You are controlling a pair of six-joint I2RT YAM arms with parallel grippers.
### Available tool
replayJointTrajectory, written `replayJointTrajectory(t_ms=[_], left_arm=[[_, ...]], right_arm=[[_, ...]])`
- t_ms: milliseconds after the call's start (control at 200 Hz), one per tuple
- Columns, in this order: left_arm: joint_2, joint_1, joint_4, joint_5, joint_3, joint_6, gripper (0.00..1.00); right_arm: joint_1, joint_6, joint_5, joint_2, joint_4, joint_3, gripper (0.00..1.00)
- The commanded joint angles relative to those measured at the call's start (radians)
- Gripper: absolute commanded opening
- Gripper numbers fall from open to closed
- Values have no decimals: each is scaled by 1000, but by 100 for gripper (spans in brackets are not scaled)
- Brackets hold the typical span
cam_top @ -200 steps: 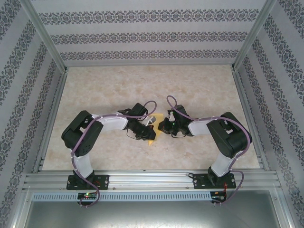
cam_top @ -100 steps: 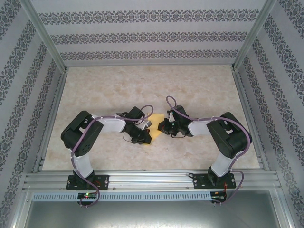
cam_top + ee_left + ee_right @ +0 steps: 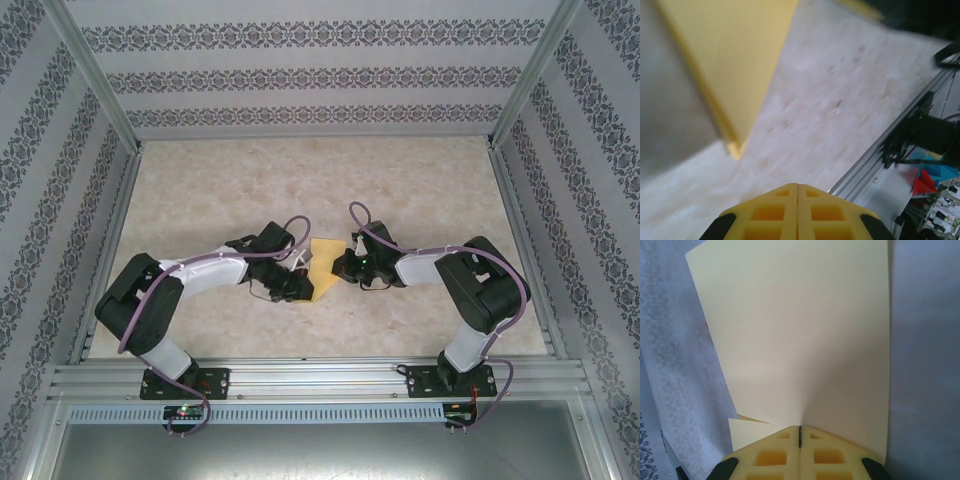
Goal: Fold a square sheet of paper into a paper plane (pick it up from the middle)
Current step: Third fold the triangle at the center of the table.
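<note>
Square sheet of paper, edge hidden between right fingers.

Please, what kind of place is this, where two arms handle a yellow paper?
Probably a laboratory test cell, not a home: aluminium frame posts hold patterned wall panels around a marble-look table, and two robot arms are bolted to a metal rail at its near edge.
</note>
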Motion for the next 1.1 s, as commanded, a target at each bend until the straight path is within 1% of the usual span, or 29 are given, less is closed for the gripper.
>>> replayJointTrajectory(t_ms=[0, 105, 185, 250, 310, 440, 495, 570, 634, 729, 849, 964, 1034, 1094], left_arm=[[97, 12, 9, 0, 84, 0, 8], [192, 12, 11, 0, 117, 4, 8], [239, 11, -41, -22, 125, 27, 7], [240, 13, -83, -71, 108, 55, 6], [227, 16, -106, -109, 87, 71, 6], [211, 18, -101, -113, 72, 81, 6], [210, 18, -103, -117, 76, 84, 6], [200, 18, -96, -122, 76, 90, 6], [199, 18, -98, -123, 84, 96, 6], [208, 18, -96, -107, 100, 100, 6], [217, 18, -92, -105, 100, 100, 6], [214, 17, -98, -108, 95, 99, 6], [211, 17, -109, -120, 93, 100, 6], [211, 17, -116, -132, 87, 98, 5]], right_arm=[[15, -6, 64, 23, -71, -3, 0], [18, -5, 66, 23, -72, -4, 0], [20, -2, 71, 18, -71, -7, 1], [20, -5, 73, 8, -75, -7, 4], [18, -8, 75, -8, -75, -4, 10], [17, -29, 61, -88, -93, 13, 18], [19, -40, 61, -134, -101, 8, 19], [32, -40, 58, -178, -100, -5, 17], [49, -30, 52, -179, -89, -14, 14], [81, -6, 39, -138, -46, -13, 6], [123, 49, 4, -44, 72, -2, 1], [135, 59, 25, 30, 83, 8, 0], [115, 55, 64, 49, 73, -4, 0], [93, 48, 60, 58, 90, -15, 1]])
